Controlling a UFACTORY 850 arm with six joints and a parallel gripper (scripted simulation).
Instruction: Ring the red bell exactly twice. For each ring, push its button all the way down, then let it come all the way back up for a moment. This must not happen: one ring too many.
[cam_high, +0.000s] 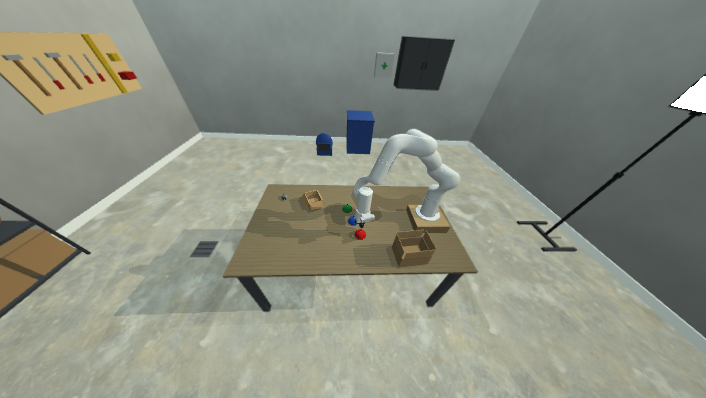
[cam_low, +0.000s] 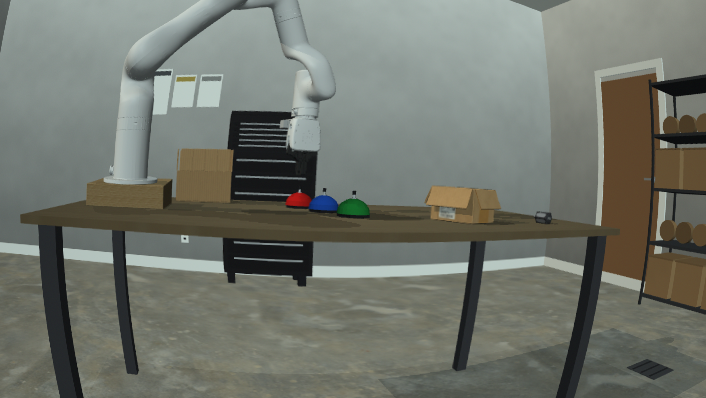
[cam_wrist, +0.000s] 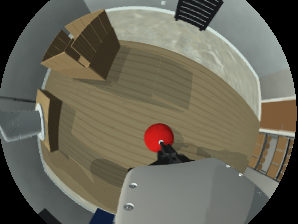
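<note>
Top view: the arm reaches from its block by the right edge of the counter toward the middle. The claw points down, just above the red bell, which sits near the counter's centre. A blue bell and a green bell lie behind it toward the far edge.

Exterior view: the claw hangs over the red bell, apart from its button. The blue bell and green bell follow in a row.

Wrist view: the claw is clenched on nothing, its dark tips together over the red bell
</note>
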